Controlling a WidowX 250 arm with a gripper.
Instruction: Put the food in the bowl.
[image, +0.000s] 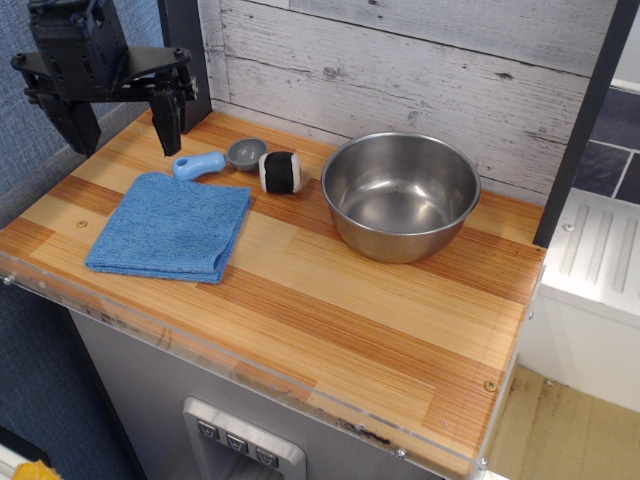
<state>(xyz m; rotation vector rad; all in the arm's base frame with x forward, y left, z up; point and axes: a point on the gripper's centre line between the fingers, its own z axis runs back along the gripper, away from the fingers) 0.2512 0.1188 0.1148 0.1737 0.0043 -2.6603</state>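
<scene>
The food (283, 172) is a small cylinder with a black band and white ends. It lies on the wooden counter, just left of the bowl and beside the scoop. The bowl (400, 195) is large, round, shiny steel, and empty, standing at the back right of the counter. My gripper (122, 128) is black, open and empty, hanging above the back left corner of the counter, well left of the food.
A grey scoop with a blue handle (215, 160) lies just left of the food. A folded blue cloth (172, 227) lies in front of it. A whitewashed plank wall (400, 70) backs the counter. The counter's front edge (250, 370) has a clear strip.
</scene>
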